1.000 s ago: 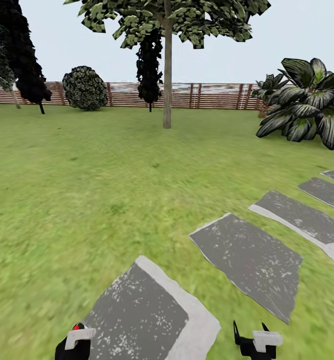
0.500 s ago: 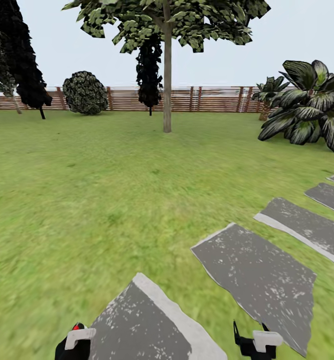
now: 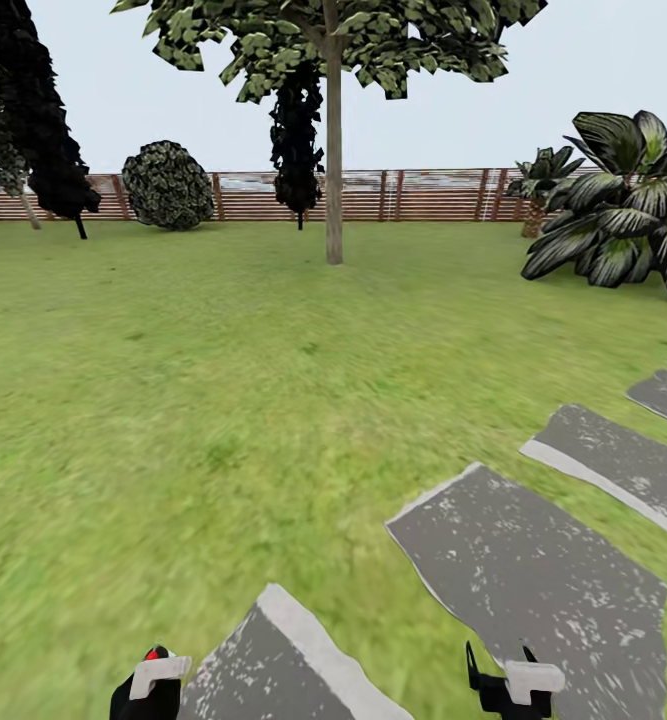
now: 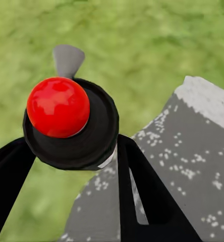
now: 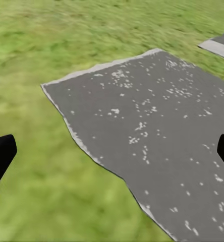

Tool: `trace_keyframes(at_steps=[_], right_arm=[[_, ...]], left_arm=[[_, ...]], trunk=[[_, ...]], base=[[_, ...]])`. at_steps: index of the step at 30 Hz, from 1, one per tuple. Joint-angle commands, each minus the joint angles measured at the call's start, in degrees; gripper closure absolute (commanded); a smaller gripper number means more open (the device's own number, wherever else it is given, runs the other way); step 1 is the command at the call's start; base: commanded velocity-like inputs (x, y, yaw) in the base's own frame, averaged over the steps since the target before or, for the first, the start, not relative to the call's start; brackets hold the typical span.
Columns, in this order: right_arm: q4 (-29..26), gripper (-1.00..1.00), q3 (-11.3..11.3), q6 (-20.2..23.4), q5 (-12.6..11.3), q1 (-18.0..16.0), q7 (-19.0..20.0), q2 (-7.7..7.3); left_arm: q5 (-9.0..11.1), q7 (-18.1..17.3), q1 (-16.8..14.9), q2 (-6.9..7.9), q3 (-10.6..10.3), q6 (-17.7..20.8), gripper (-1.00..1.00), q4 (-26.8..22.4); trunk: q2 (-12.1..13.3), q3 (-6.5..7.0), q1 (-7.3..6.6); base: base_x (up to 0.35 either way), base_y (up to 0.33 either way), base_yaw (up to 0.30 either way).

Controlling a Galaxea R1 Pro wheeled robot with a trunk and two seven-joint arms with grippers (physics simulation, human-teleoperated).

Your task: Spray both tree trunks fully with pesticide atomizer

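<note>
Where the lawn (image 3: pixel 203 400) spreads wide and green, a slim tree trunk (image 3: pixel 334 150) stands as the landmark, beige-grey under a mottled leafy crown (image 3: pixel 333 40). Behind the trunk runs a brown slatted fence (image 3: pixel 423 195); to its left sit a round bush (image 3: pixel 168 185) and tall dark conifers (image 3: pixel 33 110), and to its right a broad-leaved plant (image 3: pixel 623 205). Nearer the robot than the trunk, grey paving slabs (image 3: pixel 533 570) lie in a row across the grass, speckled white with pale edges.

The left gripper (image 4: pixel 71 166) is clamped on the pesticide atomizer (image 4: pixel 69 123), a black body with a red knob and a grey nozzle, held above grass and a slab corner (image 4: pixel 192 146). The right gripper (image 5: pixel 112 151) hangs with its fingers (image 5: pixel 1 154) spread wide apart over another slab (image 5: pixel 157 126), holding nothing.
</note>
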Motion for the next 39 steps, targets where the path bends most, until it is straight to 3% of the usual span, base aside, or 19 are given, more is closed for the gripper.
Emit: trace_keyframes(at_steps=[1, 39], right_arm=[[0.04, -1.00, -0.31, -0.12, 0.61, -0.03, -0.26, 0.01], [0.05, -1.00, -0.31, -0.12, 0.61, -0.03, -0.26, 0.01]], left_arm=[[0.20, 0.08, -0.03, 0.00, -0.06, -0.18, 1.00, 0.03], [0.20, 0.08, -0.03, 0.06, -0.06, -0.17, 1.00, 0.03]], trunk=[[-0.02, -0.05, 0.02], [-0.02, -0.05, 0.02]], base=[[0.339, 0.000, 0.000], [0.339, 0.000, 0.000]])
